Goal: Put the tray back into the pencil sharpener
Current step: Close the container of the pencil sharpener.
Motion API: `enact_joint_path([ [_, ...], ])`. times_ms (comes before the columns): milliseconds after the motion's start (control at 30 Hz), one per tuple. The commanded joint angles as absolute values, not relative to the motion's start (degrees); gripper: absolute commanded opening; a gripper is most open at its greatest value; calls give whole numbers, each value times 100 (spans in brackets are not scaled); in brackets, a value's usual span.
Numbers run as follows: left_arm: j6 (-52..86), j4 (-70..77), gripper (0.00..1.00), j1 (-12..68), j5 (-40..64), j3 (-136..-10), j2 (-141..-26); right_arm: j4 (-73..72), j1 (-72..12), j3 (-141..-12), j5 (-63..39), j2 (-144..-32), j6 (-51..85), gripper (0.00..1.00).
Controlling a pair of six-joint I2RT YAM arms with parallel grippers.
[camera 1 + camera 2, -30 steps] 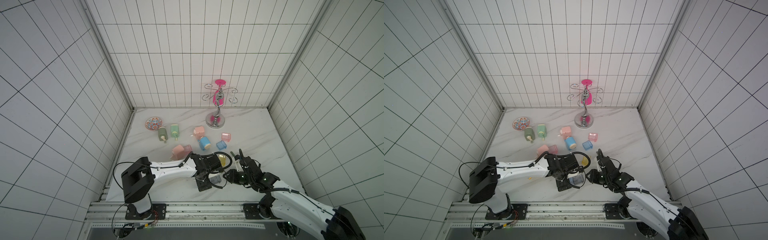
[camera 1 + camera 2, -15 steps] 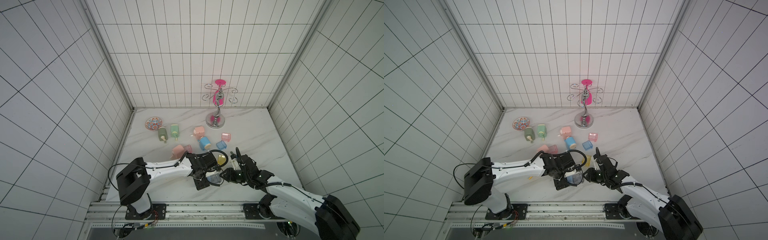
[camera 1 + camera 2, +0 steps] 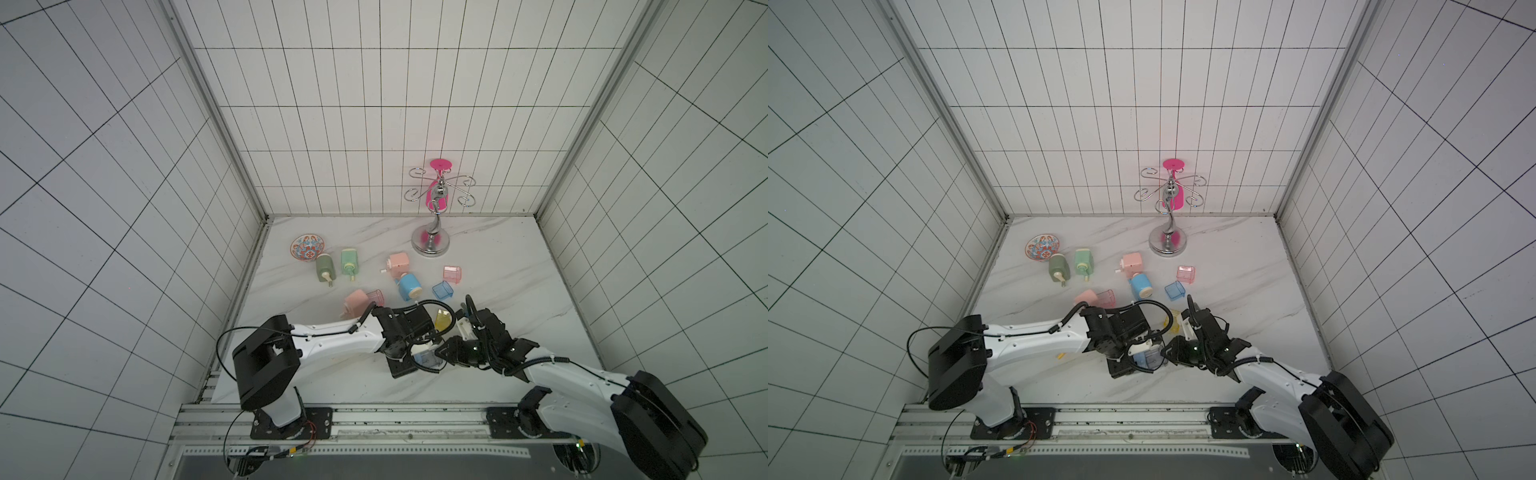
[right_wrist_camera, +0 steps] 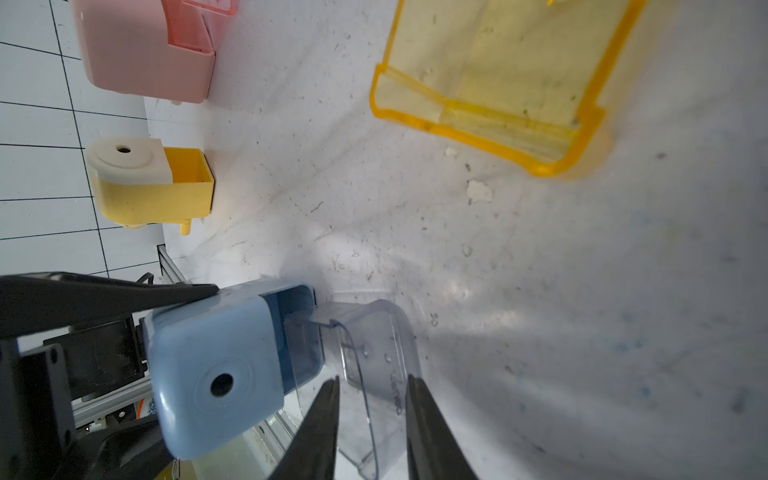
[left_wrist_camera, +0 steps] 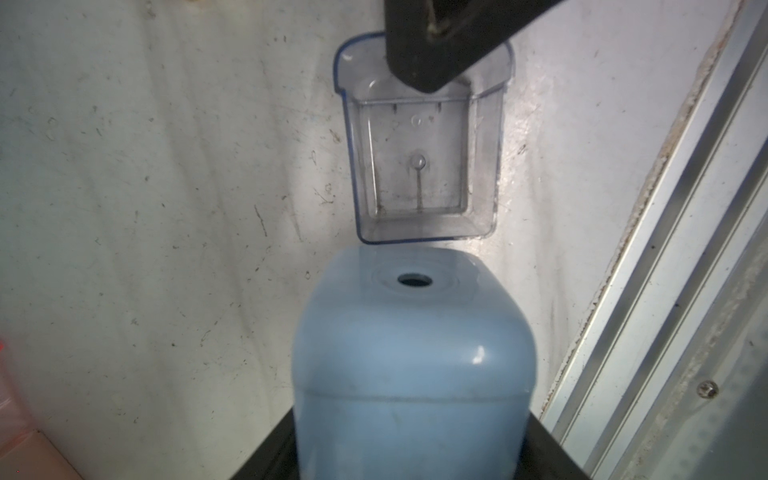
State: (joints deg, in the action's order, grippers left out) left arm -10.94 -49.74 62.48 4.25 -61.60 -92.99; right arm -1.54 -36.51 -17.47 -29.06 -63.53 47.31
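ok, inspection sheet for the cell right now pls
Surface: marble table, scuffed, small crumbs.
Job's things: blue sharpener; clear tray tilted, its end at the slot mouth, not seated.
Clutter: yellow tray, yellow sharpener, pink sharpener, patterned bowl, chrome stand.
Grippers: left gripper clamps the sharpener; right gripper pinches the tray's wall.
Cables: black loop arching at the left wrist.
Surroundings: tiled walls; aluminium rail in front.

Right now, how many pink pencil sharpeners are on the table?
2. The far pink sharpener lies near the metal stand; the near pink sharpener lies beside the left arm, a pink tray at its opening. The arms could hide others.
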Motion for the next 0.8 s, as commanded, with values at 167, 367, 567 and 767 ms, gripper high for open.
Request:
enact_joint_path([
  [167, -1133, -4715, 62, 6319, 568, -6012, -9303, -465, -3982, -1621, -2832, -6528, 4858, 29],
  [367, -1190, -4659, 61, 6336, 595, -5985, -9330, -739, -4120, -1626, -2782, -6721, 5033, 27],
  [567, -1360, -4572, 54, 6346, 627, -5921, -9308, -945, -4153, -1626, -2835, -6856, 5055, 27],
  [767, -1576, -4434, 50, 6372, 589, -5854, -9296, -1042, -4144, -1638, -2789, -6970, 4989, 28],
])
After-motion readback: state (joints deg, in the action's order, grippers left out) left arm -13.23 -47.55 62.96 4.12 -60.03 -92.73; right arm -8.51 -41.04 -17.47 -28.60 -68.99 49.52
